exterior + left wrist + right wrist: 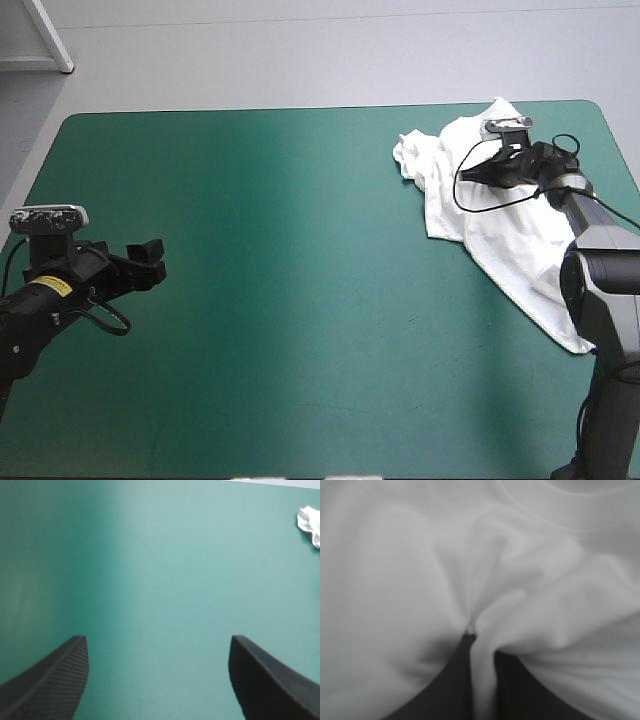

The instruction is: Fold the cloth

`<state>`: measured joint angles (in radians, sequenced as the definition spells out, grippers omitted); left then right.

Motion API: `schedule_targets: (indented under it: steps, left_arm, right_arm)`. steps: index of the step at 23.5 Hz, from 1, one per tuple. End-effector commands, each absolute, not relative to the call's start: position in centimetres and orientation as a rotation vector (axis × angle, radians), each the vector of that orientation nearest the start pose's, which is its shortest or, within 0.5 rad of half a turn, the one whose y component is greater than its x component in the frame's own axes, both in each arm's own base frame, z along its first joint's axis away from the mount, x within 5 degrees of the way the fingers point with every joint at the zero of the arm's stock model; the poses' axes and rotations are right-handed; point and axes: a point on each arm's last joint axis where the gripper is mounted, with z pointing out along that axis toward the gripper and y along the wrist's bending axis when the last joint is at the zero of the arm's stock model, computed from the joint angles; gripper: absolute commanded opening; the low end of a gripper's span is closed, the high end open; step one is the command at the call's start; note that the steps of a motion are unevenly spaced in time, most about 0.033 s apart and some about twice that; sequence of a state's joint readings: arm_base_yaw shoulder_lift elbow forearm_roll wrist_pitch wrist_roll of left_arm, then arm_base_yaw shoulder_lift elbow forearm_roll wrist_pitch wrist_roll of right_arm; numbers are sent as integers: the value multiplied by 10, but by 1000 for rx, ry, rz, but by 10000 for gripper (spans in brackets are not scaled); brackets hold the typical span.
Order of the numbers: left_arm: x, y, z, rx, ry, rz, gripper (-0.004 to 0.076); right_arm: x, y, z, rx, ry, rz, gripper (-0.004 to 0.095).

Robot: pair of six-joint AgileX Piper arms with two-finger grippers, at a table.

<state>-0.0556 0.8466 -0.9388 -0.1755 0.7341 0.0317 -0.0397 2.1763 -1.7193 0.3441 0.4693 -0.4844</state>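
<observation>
The white T-shirt (500, 225) lies crumpled at the table's far right, trailing toward the right edge. My right gripper (468, 172) rests low over its upper part, shut on a pinched fold of the T-shirt (485, 605); white cloth fills the right wrist view around the right gripper (476, 637), with a collar seam ahead. My left gripper (152, 262) hovers near the table's left edge, far from the shirt. It is open, and in its own view the left gripper (159, 645) frames only bare teal-green cover, a corner of the T-shirt (310, 524) far ahead.
The teal-green cover (300, 300) stretches bare between the two arms. The table's far edge runs just beyond the shirt. A white shelf corner (45, 40) stands off the table at the far left.
</observation>
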Motion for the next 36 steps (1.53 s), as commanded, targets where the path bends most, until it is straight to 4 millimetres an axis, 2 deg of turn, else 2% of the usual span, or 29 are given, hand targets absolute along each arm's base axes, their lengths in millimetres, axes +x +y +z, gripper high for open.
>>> schedule_targets:
  steps: [1, 3, 6, 8, 9, 10, 11, 12, 14, 17, 18, 19, 21, 22, 24, 28, 29, 30, 33, 36]
  left_arm:
    - [161, -20, 397, 25, 2015, -226, 561]
    - [162, -20, 397, 26, 2009, -224, 561]
    - [162, -20, 399, 23, 1989, -222, 561]
    - [163, -20, 401, 27, 1967, -216, 561]
    - [163, -20, 401, 31, 1961, -212, 561]
    - [164, -20, 402, 35, 1956, -208, 561]
    - [164, -19, 402, 36, 1954, -205, 561]
    - [164, -19, 402, 51, 1953, -195, 561]
    - [164, -19, 402, 66, 1954, -185, 561]
    - [163, -20, 401, 92, 1964, -169, 561]
    - [163, -20, 401, 94, 1965, -168, 561]
    - [163, -20, 401, 109, 1965, -159, 561]
    - [163, -20, 400, 115, 1966, -155, 561]
    - [163, -20, 400, 116, 1970, -155, 561]
    - [162, -20, 399, 119, 1984, -157, 561]
    - [162, -20, 397, 121, 2004, -163, 561]
    - [161, -20, 397, 122, 2009, -164, 561]
    - [161, -20, 396, 123, 2014, -164, 561]
    - [160, -21, 394, 137, 2039, -162, 561]
    - [158, -21, 391, 151, 2079, -162, 561]
  right_arm:
    - [490, 33, 227, -395, 2337, 139, -18]
    - [486, 56, 232, -471, 2353, 182, -18]
    - [473, 104, 239, -619, 2361, 251, -18]
    - [445, 171, 250, -831, 2346, 332, -18]
    - [435, 190, 252, -892, 2334, 352, -18]
    - [414, 225, 257, -1000, 2315, 396, -18]
    - [403, 241, 259, -1054, 2301, 415, -18]
    - [382, 270, 262, -1141, 2278, 453, -18]
    - [355, 303, 263, -1252, 2239, 486, -18]
    - [330, 336, 265, -1332, 2136, 488, -18]
    - [330, 338, 267, -1313, 2122, 495, -18]
    - [331, 342, 270, -1218, 2129, 547, -18]
    - [338, 338, 274, -1053, 2195, 604, -13]
    - [341, 335, 276, -1051, 2204, 598, 13]
    - [347, 325, 281, -1046, 2240, 588, 210]
    - [352, 314, 296, -1009, 2294, 595, 737]
    - [352, 310, 300, -989, 2320, 600, 834]
    - [351, 306, 307, -958, 2354, 602, 890]
    - [346, 287, 324, -896, 2454, 519, 888]
    - [337, 262, 341, -839, 2540, 302, 815]
